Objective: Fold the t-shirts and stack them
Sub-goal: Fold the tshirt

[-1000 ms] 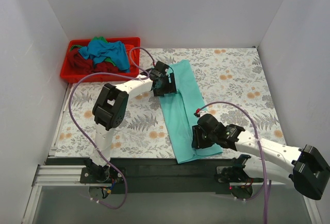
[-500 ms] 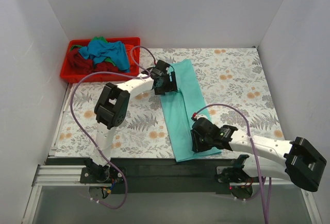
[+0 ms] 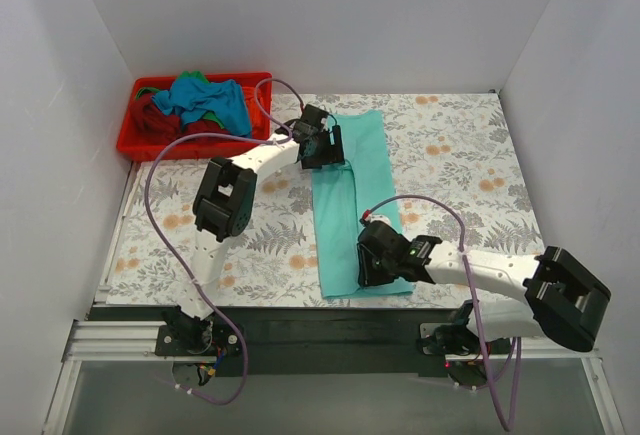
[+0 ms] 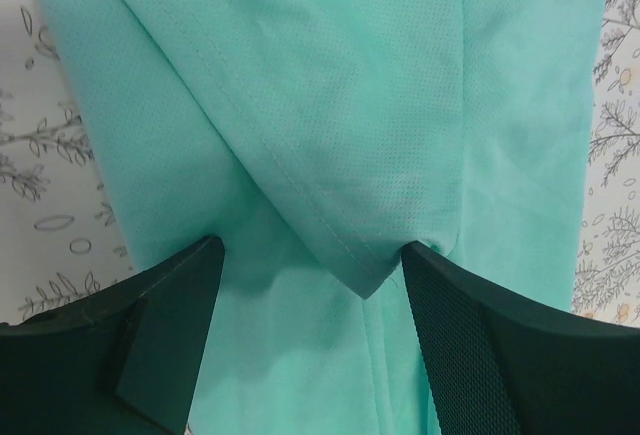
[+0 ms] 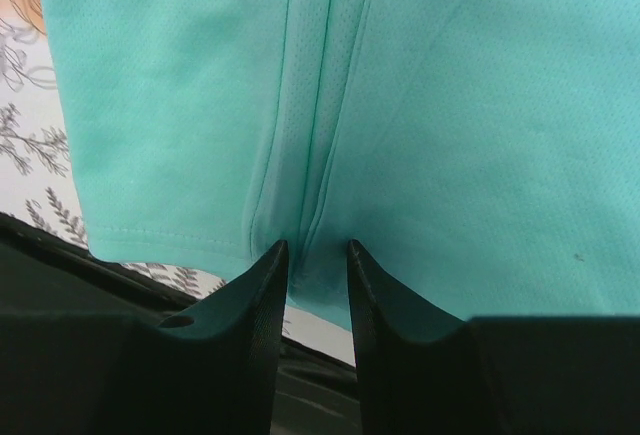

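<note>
A mint-teal t-shirt (image 3: 350,195) lies folded into a long narrow strip down the middle of the table. My left gripper (image 3: 325,147) rests on its far left edge. In the left wrist view (image 4: 312,255) the jaws stand wide apart over the cloth (image 4: 330,105), with a folded corner between them. My right gripper (image 3: 372,265) is at the strip's near end. In the right wrist view (image 5: 316,250) it is part open around a pleat of the shirt (image 5: 450,105). Other t-shirts, blue (image 3: 210,100) and dark red (image 3: 160,120), lie heaped at the far left.
The heap sits in a red plastic bin (image 3: 128,143) at the table's far left corner. White walls close in the table on three sides. The black front rail (image 3: 300,320) runs just below the shirt's near end. The tablecloth (image 3: 460,165) has a floral print.
My right gripper has dragged the shirt's near end to the left, so the strip now lies straighter. My left gripper has shifted slightly farther away along the far end.
</note>
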Controlling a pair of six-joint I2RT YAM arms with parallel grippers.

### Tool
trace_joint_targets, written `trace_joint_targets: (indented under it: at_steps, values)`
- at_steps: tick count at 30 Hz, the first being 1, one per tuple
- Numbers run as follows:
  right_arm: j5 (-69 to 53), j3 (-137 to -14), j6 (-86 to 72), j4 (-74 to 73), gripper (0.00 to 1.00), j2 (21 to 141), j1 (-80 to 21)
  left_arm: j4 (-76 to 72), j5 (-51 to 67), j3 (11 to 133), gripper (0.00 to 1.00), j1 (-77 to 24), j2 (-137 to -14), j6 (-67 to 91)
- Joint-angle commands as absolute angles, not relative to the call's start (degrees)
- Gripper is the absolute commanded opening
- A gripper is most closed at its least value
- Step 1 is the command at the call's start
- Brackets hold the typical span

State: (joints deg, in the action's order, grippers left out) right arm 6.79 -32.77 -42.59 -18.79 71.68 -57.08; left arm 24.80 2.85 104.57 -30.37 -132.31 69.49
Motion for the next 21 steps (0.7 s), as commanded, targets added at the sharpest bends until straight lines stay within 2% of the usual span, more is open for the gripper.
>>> trace_joint_targets:
  at_steps: [1,15,21]
  values:
    - [8.78,-33.83,-44.91,-19.16,0.37,75.23,-57.57,27.25,1.41,105.99,0.72,-28.66,-136.49,66.62]
    - [11.42,-40.87,-43.33,-18.90,0.38,81.83,-57.48,31.54,2.20,119.96,0.72,-27.16,-141.77,63.55]
    - [10.46,-44.99,-39.12,-21.87,0.41,77.70,-57.57,32.52,3.60,124.71,0.72,-27.16,-135.11,63.19]
